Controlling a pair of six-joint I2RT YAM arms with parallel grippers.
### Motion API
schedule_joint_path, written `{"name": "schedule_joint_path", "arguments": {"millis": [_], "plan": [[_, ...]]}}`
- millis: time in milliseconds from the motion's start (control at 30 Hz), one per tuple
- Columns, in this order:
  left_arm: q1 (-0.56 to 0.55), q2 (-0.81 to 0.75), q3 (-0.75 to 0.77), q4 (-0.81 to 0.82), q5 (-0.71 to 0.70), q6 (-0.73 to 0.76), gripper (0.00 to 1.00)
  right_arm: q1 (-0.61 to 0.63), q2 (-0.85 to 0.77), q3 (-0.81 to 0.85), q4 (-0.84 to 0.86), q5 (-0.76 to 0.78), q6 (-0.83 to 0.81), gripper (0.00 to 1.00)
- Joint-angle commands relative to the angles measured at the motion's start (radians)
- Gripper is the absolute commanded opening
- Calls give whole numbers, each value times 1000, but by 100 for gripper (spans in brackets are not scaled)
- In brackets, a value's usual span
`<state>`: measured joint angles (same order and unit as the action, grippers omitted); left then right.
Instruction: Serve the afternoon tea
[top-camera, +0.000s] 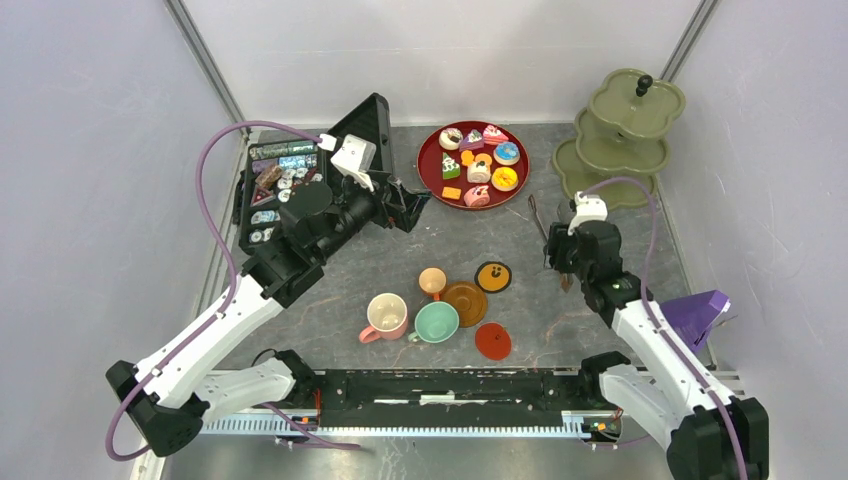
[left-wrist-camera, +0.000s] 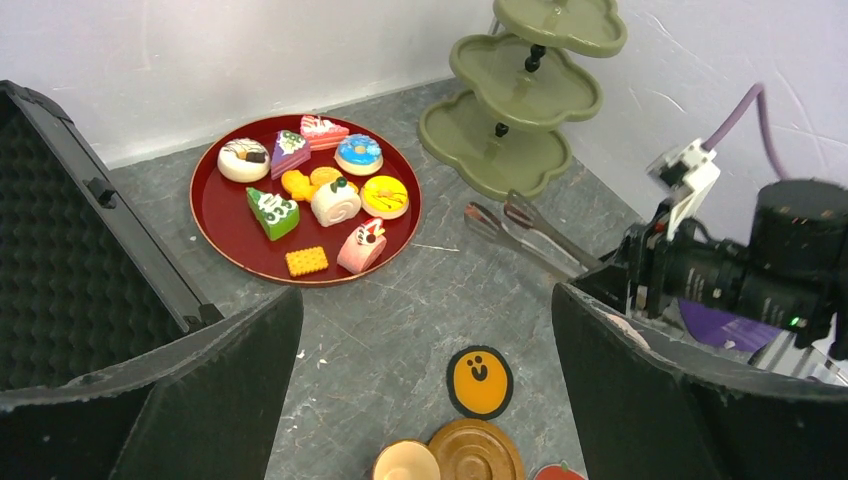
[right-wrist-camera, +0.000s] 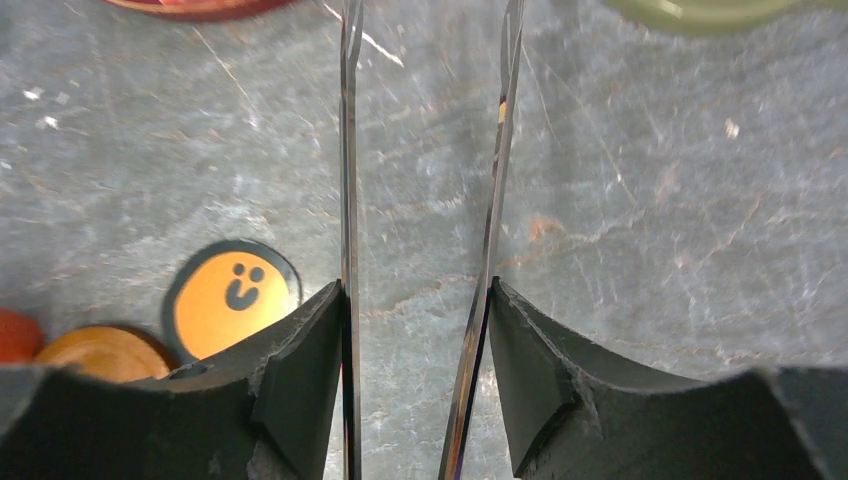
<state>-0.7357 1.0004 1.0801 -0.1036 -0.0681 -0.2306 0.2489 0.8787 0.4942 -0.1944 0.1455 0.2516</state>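
The afternoon tea pastries (top-camera: 478, 158) lie on a red plate (top-camera: 432, 170) at the back. A pink cup (top-camera: 386, 315), a mint cup (top-camera: 436, 321) and a small orange cup (top-camera: 432, 281) stand mid-table beside a brown saucer (top-camera: 465, 303), a smiley orange saucer (top-camera: 493, 276) and a red one (top-camera: 492, 341). My left gripper (left-wrist-camera: 425, 300) hangs open above the bare table just left of the plate, holding nothing. My right gripper (right-wrist-camera: 415, 290) holds the thin metal tongs (right-wrist-camera: 347, 200). Each finger presses one arm, and the tips point toward the plate.
A green three-tier stand (top-camera: 620, 135) is at the back right corner. An open black case (top-camera: 285, 180) with small items lies at the back left, under my left arm. Pale walls close in on both sides.
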Motion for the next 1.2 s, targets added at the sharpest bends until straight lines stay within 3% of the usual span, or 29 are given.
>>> {"name": "schedule_joint_path", "arguments": {"millis": [0, 400, 667, 933, 1167], "plan": [[-5, 3, 37, 18, 15, -7, 100, -17, 23, 168, -137, -70, -61, 59], [-5, -21, 34, 19, -10, -4, 100, -42, 167, 403, -188, -388, 53, 56], [-8, -43, 19, 36, -18, -10, 100, -43, 209, 408, -162, -463, 137, 55], [-10, -15, 29, 17, -47, 8, 100, -42, 338, 551, -233, -451, 78, 55], [-80, 22, 22, 5, -196, 96, 100, -43, 484, 701, -289, -458, 13, 55]]}}
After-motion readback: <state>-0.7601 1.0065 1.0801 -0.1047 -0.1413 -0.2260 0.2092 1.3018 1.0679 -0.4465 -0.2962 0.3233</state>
